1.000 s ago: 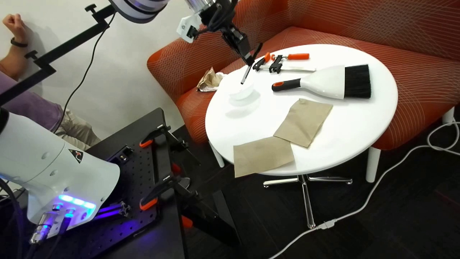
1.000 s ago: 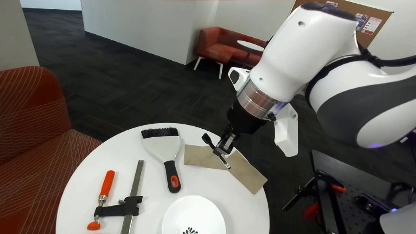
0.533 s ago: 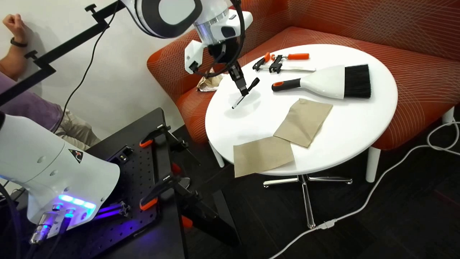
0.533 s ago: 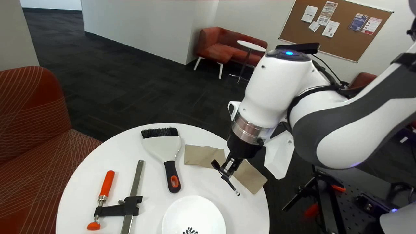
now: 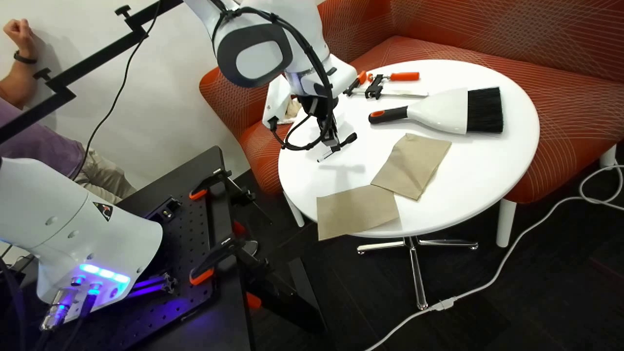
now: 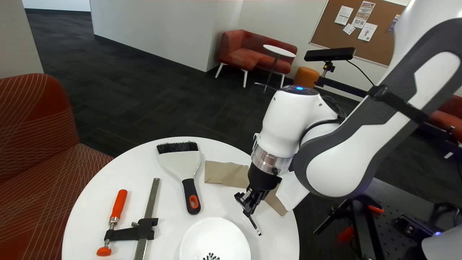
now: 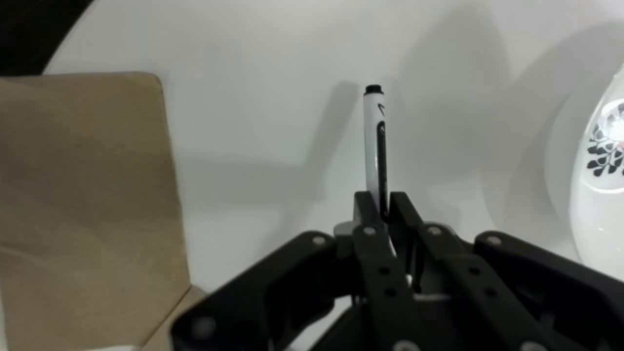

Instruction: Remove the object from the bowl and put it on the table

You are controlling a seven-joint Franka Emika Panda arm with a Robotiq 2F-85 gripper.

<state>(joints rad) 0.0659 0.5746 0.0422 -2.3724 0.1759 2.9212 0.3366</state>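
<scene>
Marker (image 7: 374, 141) hangs pinched in closed jaws above the surface (image 7: 253, 122), mid-frame in the wrist view; bowl (image 7: 602, 214) right, brown sheets (image 7: 87, 209) left. In an exterior view, clamp (image 6: 144, 229) and brush (image 6: 183, 169) lie lower left.

In the wrist view the gripper (image 7: 381, 202) pinches a marker (image 7: 372, 146), white with a black end, above the white table (image 7: 243, 107). Left of the marker lies a brown sheet (image 7: 87, 204); below-left, part of a second brown sheet (image 7: 158, 341); right of the marker, partly out of view, the bowl (image 7: 595, 222) shows a dark leaf pattern (image 7: 604, 158).
</scene>
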